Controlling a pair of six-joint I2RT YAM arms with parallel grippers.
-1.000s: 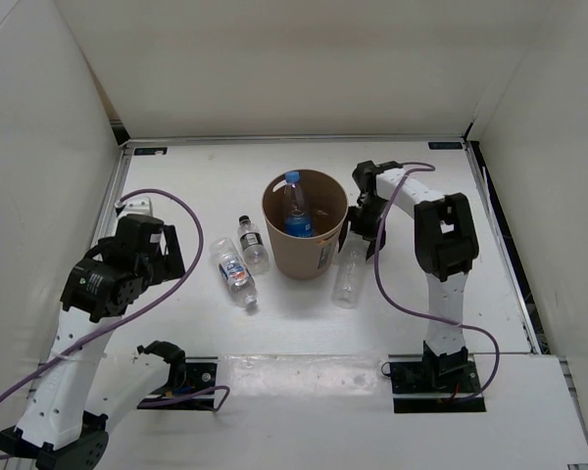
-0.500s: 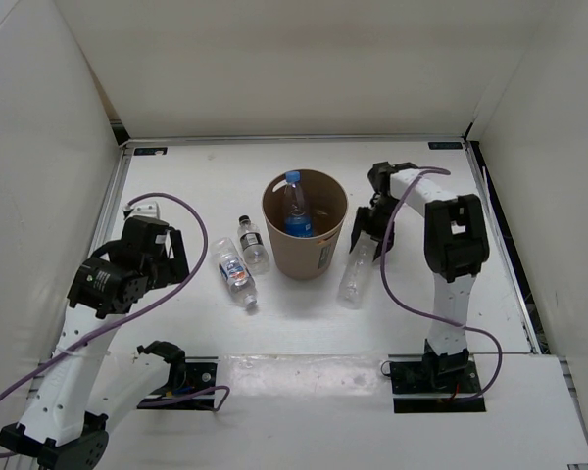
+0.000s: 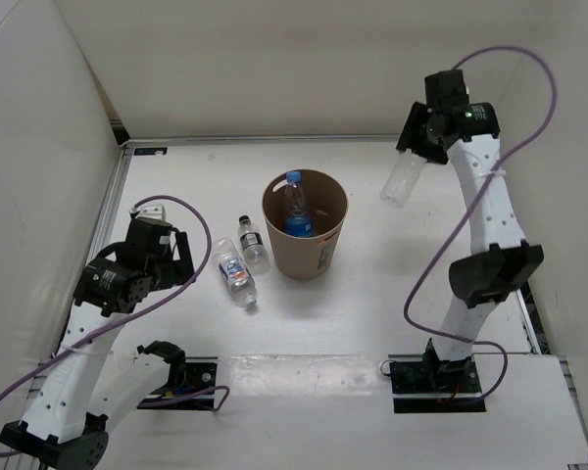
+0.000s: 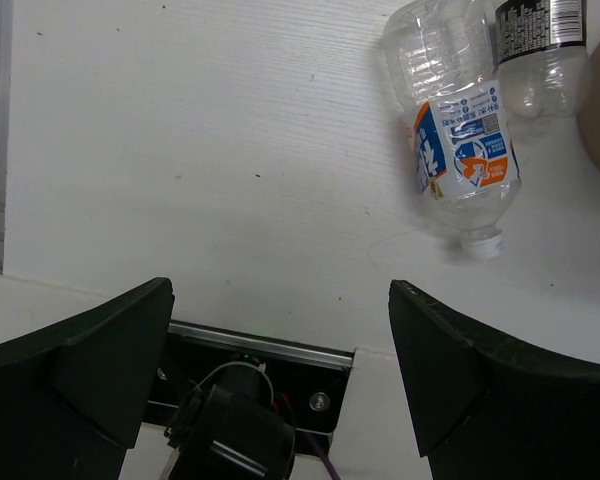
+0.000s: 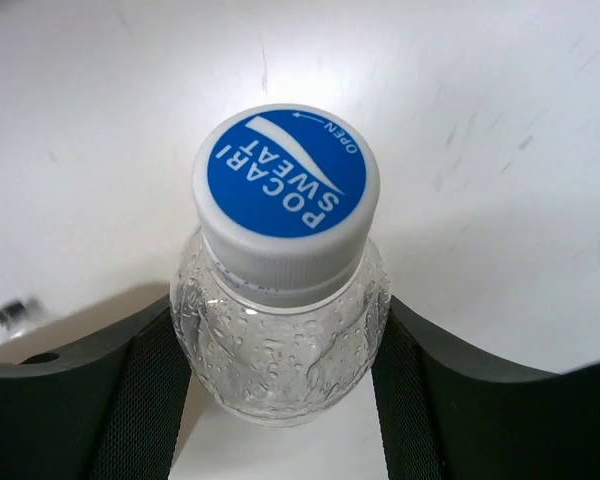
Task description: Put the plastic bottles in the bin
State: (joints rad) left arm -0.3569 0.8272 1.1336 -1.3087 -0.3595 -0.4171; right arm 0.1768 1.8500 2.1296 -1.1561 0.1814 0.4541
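Bottle (image 5: 280,350): clear glossy plastic, dimpled, beaded with droplets.
Cap (image 5: 285,190): smooth blue top, ribbed white plastic rim.
Bin (image 3: 296,262): matt brown plastic.
Table (image 4: 180,150): matt white, faintly grained.
Right fingers (image 5: 500,410): matt black plastic.

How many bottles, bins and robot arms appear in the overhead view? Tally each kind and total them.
Bottles: 4 (blue-labelled bottle, black-capped bottle, white-labelled bottle, unlabelled bottle)
Bin: 1
Arms: 2 (left arm, right arm)
Total: 7

Bright even overhead light, soft faint shadows on white surfaces, sharp focus, mild wrist-view edge distortion
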